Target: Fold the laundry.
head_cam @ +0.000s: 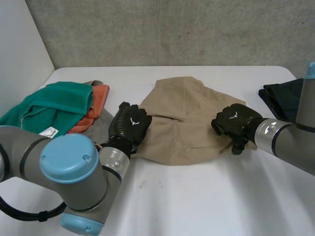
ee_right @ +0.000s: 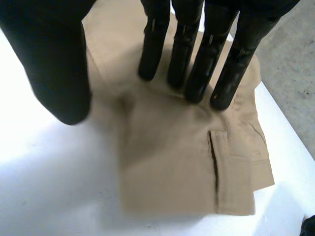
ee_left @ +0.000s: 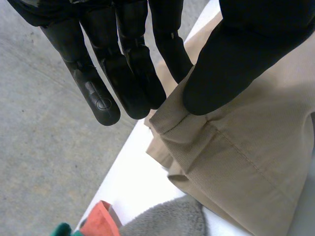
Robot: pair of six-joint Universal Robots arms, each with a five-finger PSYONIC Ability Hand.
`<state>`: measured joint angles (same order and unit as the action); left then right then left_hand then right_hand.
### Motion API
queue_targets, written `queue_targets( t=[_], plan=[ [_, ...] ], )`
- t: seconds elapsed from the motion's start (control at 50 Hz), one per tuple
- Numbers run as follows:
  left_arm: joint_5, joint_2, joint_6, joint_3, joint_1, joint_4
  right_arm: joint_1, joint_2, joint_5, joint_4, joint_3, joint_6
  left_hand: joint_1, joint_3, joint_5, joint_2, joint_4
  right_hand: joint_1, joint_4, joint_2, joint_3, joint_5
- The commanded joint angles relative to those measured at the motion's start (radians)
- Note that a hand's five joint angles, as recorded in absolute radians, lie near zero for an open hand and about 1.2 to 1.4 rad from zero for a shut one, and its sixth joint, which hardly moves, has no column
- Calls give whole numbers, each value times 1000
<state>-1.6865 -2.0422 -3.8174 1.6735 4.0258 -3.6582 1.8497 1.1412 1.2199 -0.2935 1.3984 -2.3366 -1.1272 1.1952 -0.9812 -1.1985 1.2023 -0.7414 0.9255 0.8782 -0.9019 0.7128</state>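
Tan woven-cloth shorts (head_cam: 184,123) are lying mostly flat at the centre of the white table (head_cam: 206,196), w/ both hands on them.

Left hand (head_cam: 129,125) is sitting at the shorts' 9 o'clock edge. In the left wrist view its thumb (ee_left: 221,73) is lying on the stitched hem (ee_left: 206,142) and its straight fingers (ee_left: 128,73) are running behind it, so it's pinching that hem.

Right hand (head_cam: 235,123) is at the 3 o'clock edge. Its fingers (ee_right: 197,73) are straight, tips pressing down on the cloth, thumb off to one side, gripping nothing. A slit pocket (ee_right: 214,167) is lying just beyond the fingertips.

Handling, as a guess: light, soft, nothing fragile. The weave is prob. giving it some body, so creases should be holding better than on fleece. Doubled hems and the pocket area are looking stiffer, so they're the best spots to grab. Lifted from one point it'll likely be sagging and bunching, so take two hem corners at once.

Other laundry is waiting: green terry towel (head_cam: 54,105), orange cloth (head_cam: 96,105) and grey fleece piece (ee_left: 167,219) at approx. 9–10 o'clock on the table, and a dark navy folded cloth (head_cam: 283,96) at 2 o'clock.
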Motion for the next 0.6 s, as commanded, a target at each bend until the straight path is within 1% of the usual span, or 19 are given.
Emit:
queue_targets(
  t=[0.02,0.12,0.18,0.26,0.34,0.42,0.48,0.56,0.6],
  plan=[
    [-4,-35,13,-41,10,0,-47,-25,15,195,73,-223,-269,201,-241,-198,194,295,-479,-432,456,-441],
    [-2,-35,10,-72,24,0,-90,75,3,205,151,-441,-269,201,-241,-198,194,289,-474,-426,450,-435],
    [-1,-36,10,-86,39,3,-115,109,12,205,203,-507,-269,201,-241,-198,194,292,-477,-429,453,-438],
    [-1,-36,12,-100,41,6,-150,164,15,224,284,-524,-269,201,-241,-198,194,257,-441,-394,418,-403],
    [-1,-38,13,-104,42,6,-176,187,16,296,364,-524,-269,201,-241,-198,194,178,-362,-315,339,-324],
    [1,-38,15,-112,44,6,-178,198,16,326,415,-524,-269,201,-241,-198,194,96,-280,-233,256,-242],
    [1,-39,16,-121,45,6,-178,213,23,335,447,-523,-269,201,-241,-198,194,93,-277,-229,253,-239],
    [1,-53,15,-135,50,6,-178,270,32,367,493,-520,-269,201,-241,-198,194,81,-265,-218,242,-227],
    [2,-61,15,-138,50,6,-178,304,23,373,511,-515,-269,201,-241,-198,194,63,-248,-200,224,-209]
  ],
)
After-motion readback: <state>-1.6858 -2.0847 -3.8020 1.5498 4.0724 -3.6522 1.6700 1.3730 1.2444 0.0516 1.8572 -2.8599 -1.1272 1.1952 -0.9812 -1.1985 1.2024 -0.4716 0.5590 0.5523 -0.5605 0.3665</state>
